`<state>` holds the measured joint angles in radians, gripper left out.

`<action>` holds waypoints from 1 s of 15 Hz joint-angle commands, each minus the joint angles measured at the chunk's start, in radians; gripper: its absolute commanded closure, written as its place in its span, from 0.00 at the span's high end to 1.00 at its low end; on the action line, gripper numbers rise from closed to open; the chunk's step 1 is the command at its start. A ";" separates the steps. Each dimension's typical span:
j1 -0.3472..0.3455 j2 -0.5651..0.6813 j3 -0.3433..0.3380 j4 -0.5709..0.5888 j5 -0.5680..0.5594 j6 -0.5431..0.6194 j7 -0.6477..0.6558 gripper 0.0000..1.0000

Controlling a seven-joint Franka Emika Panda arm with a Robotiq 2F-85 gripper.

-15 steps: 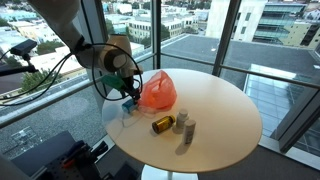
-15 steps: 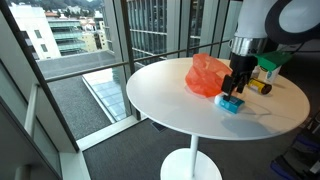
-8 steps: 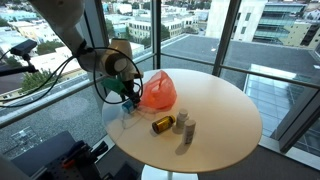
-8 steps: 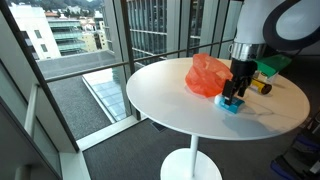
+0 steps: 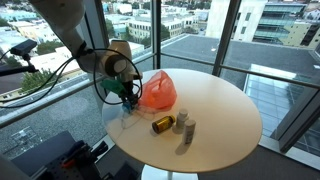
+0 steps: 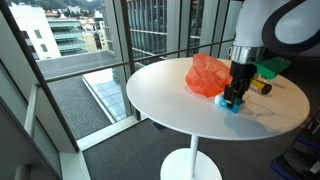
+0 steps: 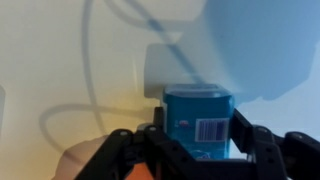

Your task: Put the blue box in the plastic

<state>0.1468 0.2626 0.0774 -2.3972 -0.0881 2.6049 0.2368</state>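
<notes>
The blue box (image 7: 200, 122) rests on the counter (image 6: 170, 95) near its edge, just beside the orange plastic bag (image 6: 208, 75). The fingers (image 7: 150, 140) straddle it, one on each side. They clamp it. A white barcode label shows; no text is legible.

Bright window daylight, soft shadows, wrist view seemingly blurred
</notes>
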 commanded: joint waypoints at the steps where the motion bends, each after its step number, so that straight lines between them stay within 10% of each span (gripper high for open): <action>1: 0.013 -0.024 -0.002 0.000 0.007 -0.029 0.006 0.39; 15: 0.000 -0.207 0.035 0.022 0.067 -0.206 0.018 0.39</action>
<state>0.1568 0.0927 0.1189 -2.3966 -0.0245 2.4382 0.2371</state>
